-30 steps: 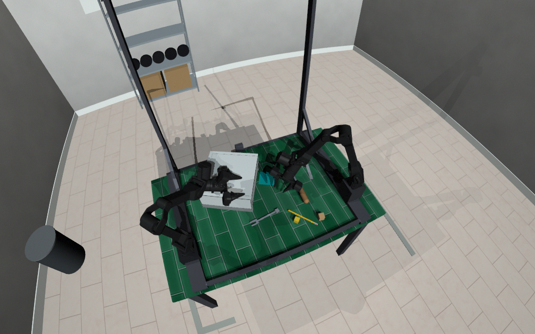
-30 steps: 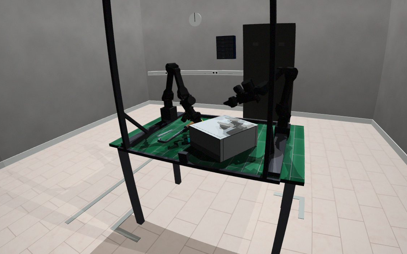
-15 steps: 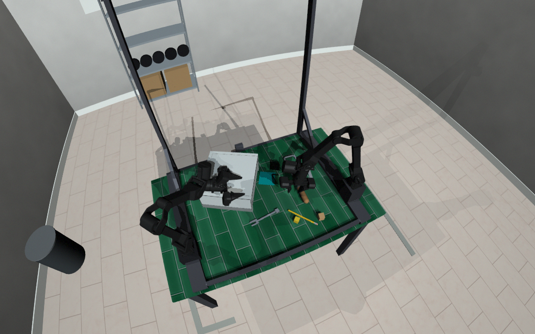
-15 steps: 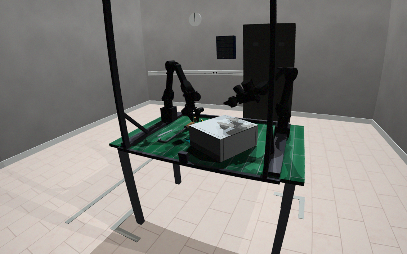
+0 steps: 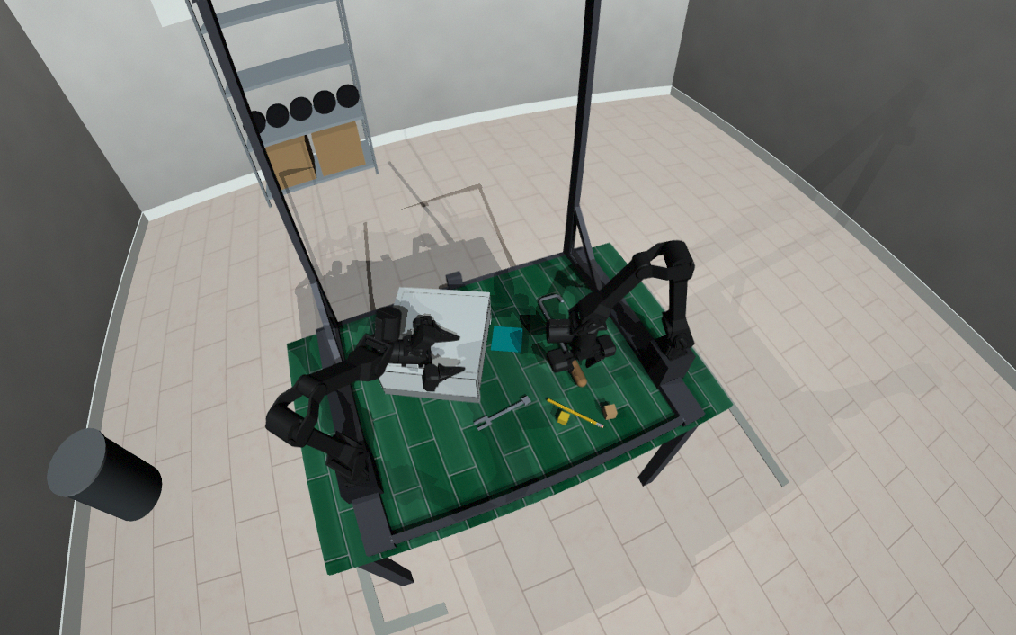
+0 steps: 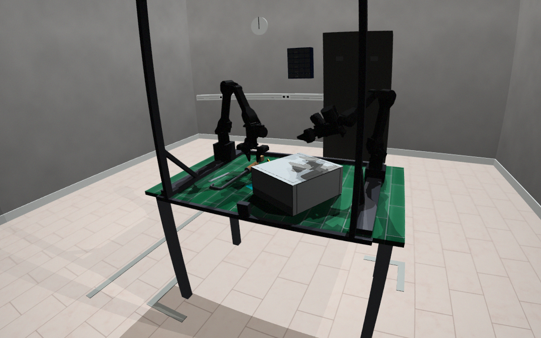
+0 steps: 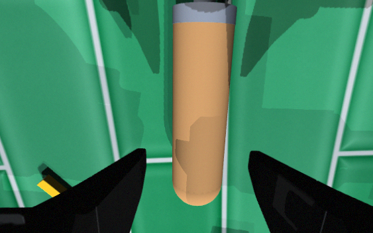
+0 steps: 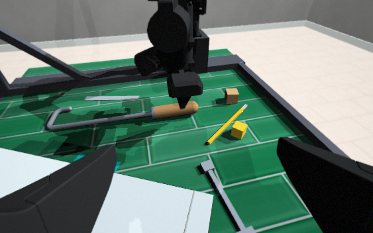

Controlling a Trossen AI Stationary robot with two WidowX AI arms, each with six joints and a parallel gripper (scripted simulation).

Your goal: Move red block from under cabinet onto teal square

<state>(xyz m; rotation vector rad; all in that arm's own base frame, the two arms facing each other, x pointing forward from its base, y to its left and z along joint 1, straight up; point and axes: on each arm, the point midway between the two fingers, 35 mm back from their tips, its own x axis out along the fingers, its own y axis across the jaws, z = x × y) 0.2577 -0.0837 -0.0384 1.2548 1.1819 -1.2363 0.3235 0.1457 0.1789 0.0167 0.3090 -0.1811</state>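
The pale grey cabinet stands on the green table, and it also shows in the exterior view. The red block is hidden. The teal square lies right beside the cabinet. My left gripper hangs low over the wooden handle of a hook tool. Its fingers straddle the handle with a gap on each side, so it is open. It also shows in the top view. My right gripper is wide open above the cabinet's top, empty.
The tool's metal hook points toward the table's back edge. A pencil, a yellow cube, a brown cube and a grey wrench lie near the front. A flat metal strip lies near the frame rail.
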